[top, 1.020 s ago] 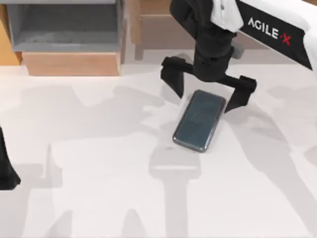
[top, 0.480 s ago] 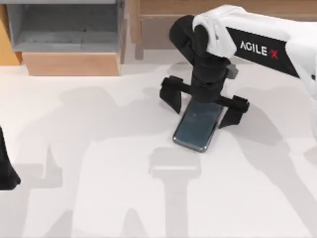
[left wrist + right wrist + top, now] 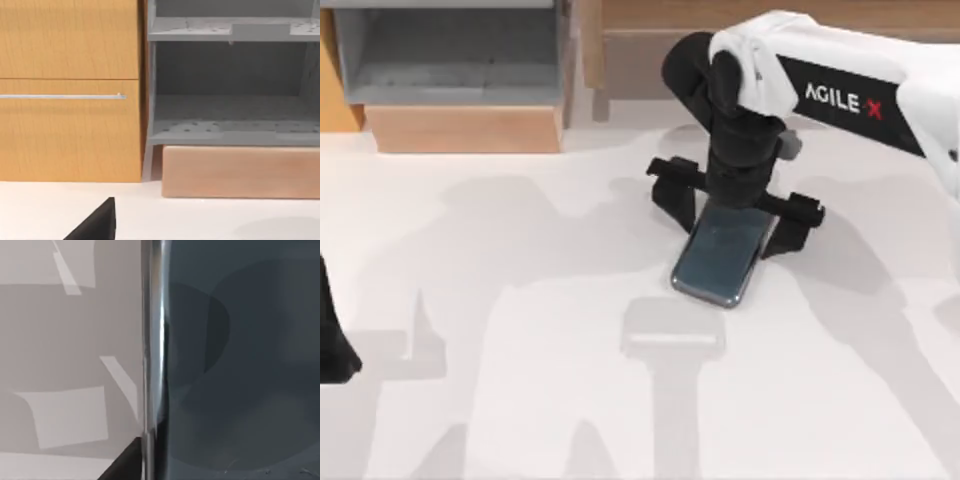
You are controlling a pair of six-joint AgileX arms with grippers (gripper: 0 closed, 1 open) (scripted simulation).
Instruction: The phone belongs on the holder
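Now — right gripper (image 3: 734, 212) astride phone (image 3: 716, 262)

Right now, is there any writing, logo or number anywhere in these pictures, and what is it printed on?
"AGILE X": white letters with a red X, on the dark panel of the right arm, seen from the top view.
The phone on the table has a dark glossy face with no readable text.
The wooden cabinet and grey shelf in the left wrist view carry no lettering.
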